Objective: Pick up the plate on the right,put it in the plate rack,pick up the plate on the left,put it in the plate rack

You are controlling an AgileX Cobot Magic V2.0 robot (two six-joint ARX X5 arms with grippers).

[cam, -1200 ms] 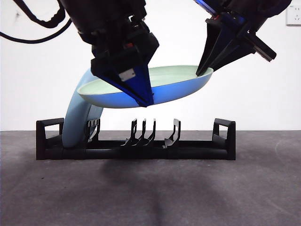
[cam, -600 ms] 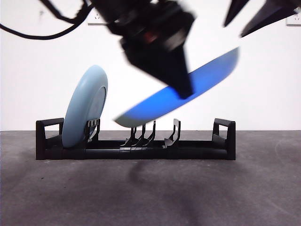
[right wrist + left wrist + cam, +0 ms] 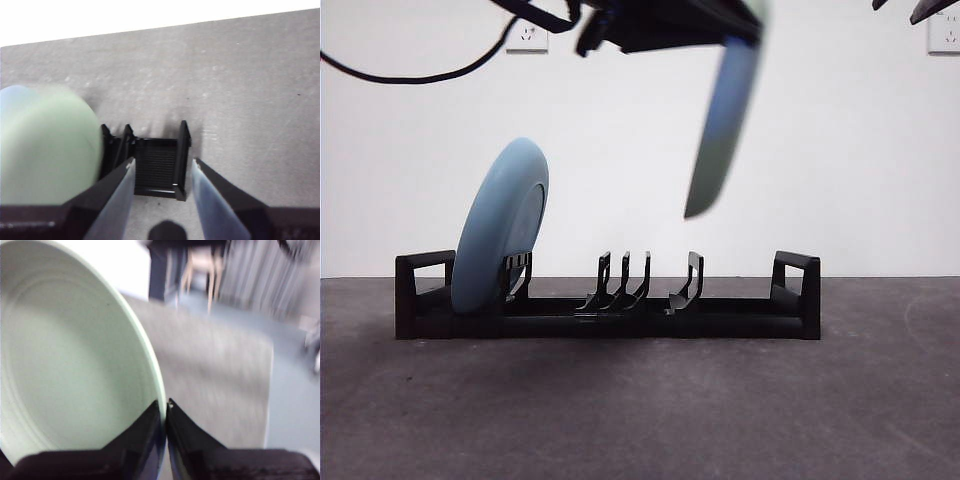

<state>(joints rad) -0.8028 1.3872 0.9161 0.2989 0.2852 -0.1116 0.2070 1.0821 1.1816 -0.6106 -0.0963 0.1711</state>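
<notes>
Left claw [image 3: 165, 412] pinched rim of green plate [image 3: 725, 120], hung near-vertical upper centre, clear above plate rack [image 3: 608, 305]. Right claw [image 3: 162, 175] spread open, empty, upper right.

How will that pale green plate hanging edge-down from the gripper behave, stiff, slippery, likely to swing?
The pale green round plate looks rigid, holding its shape. It is probably slippery: the left gripper pinches only its smooth rim. Hanging near-vertical above the black plastic plate rack, it could pivot.
</notes>
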